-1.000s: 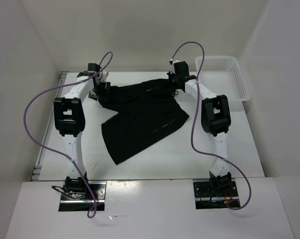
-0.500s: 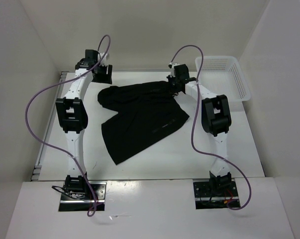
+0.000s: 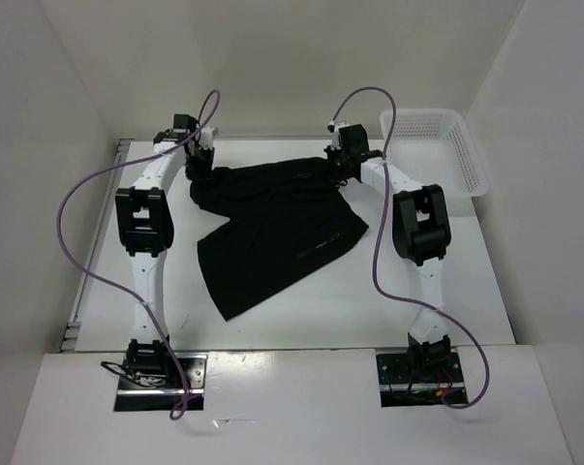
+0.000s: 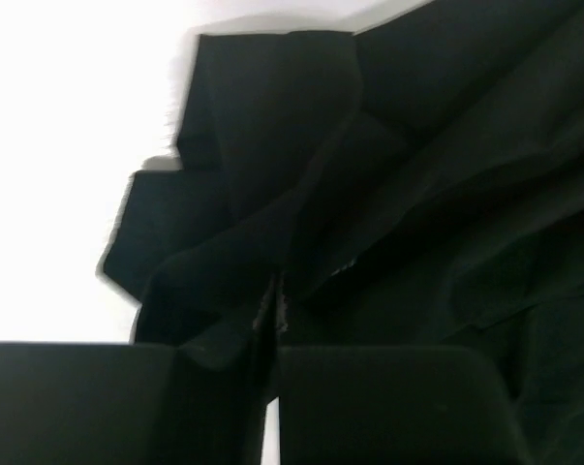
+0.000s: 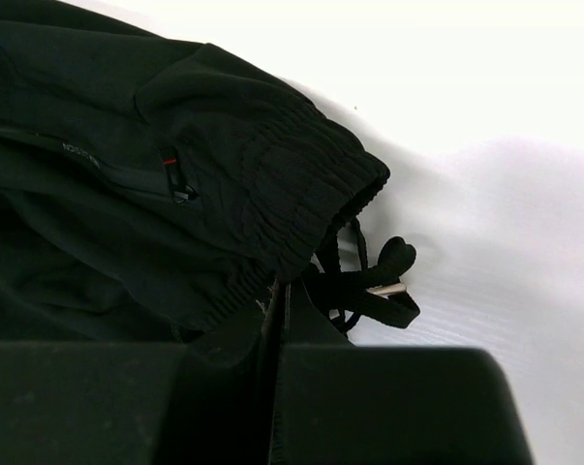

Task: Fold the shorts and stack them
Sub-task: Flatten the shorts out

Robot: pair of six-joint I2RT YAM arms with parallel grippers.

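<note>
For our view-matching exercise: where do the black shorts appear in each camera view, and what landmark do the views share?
Top external: the shorts lie spread across the middle of the white table.
Left wrist: they fill the centre and right, pinched by the left pincer.
Right wrist: upper left, with the waistband gripped by the right pincer.
Shared landmark: the white table under the fabric.

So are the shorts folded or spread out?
Mostly spread out. The shorts lie loose across the table, one leg stretched toward the near edge. Only the far edge is bunched up.
</note>
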